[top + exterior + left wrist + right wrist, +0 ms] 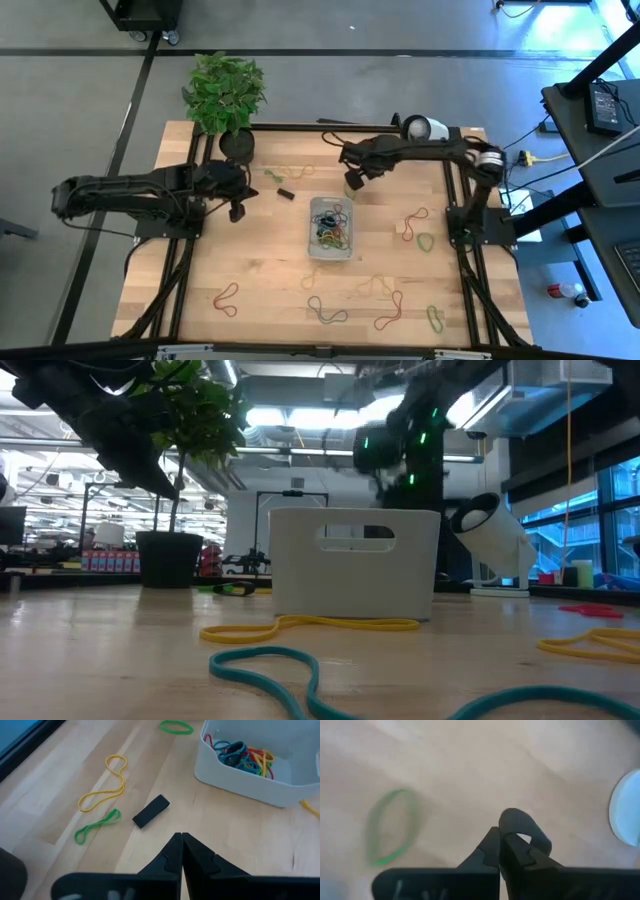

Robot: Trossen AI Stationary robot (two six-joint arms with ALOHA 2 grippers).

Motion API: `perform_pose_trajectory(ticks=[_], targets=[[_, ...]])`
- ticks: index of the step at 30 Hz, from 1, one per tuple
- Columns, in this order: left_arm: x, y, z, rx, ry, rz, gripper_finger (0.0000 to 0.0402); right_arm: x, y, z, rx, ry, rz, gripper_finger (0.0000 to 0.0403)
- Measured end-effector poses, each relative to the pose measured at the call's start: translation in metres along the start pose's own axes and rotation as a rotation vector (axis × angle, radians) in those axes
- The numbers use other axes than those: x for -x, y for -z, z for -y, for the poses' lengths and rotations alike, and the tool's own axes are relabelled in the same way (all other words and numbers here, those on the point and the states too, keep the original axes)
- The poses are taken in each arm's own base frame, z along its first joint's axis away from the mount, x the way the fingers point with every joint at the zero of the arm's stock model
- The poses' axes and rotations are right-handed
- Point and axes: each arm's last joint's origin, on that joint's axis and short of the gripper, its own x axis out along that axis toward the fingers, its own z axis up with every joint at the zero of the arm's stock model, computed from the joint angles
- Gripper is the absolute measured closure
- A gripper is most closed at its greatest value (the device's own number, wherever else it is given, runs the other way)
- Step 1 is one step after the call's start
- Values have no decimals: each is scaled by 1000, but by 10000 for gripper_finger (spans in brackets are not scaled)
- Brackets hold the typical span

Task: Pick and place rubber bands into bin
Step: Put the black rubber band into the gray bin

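The translucent grey-white bin stands mid-table with several coloured rubber bands heaped inside. Loose bands lie around it: yellow, green, green, red, teal. My right gripper hovers above the table just past the bin's far edge, shut on a dark band. My left gripper is shut and empty, left of the bin. My right gripper pinches a dark rubber band between its two fingertips. A small loop of the band stands out past the tips. The band is lifted clear of the table. The fingers hide the pinched part.
A small black block lies between my left gripper and the bin. A potted plant stands at the far left corner, a round white lamp-like object at the far right. More bands lie along the near edge and right side.
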Motion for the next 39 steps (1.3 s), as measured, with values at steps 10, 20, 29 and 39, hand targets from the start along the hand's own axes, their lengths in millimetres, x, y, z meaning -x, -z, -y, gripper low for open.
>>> perform_pose_trajectory(ticks=[10, 20, 29, 39], targets=[[2, -2, 20, -76, 5, 67, 400, 101, 39, -14, 158, -292, 294, 401], [4, -7, 36, -118, 73, 155, 399, 99, 57, -78, 460, -601, 346, 402], [4, -9, 38, -102, 65, 179, 399, 47, 68, -114, 535, -588, 183, 401], [4, -9, 38, -95, 68, 177, 399, 41, 68, -117, 501, -582, 160, 334]])
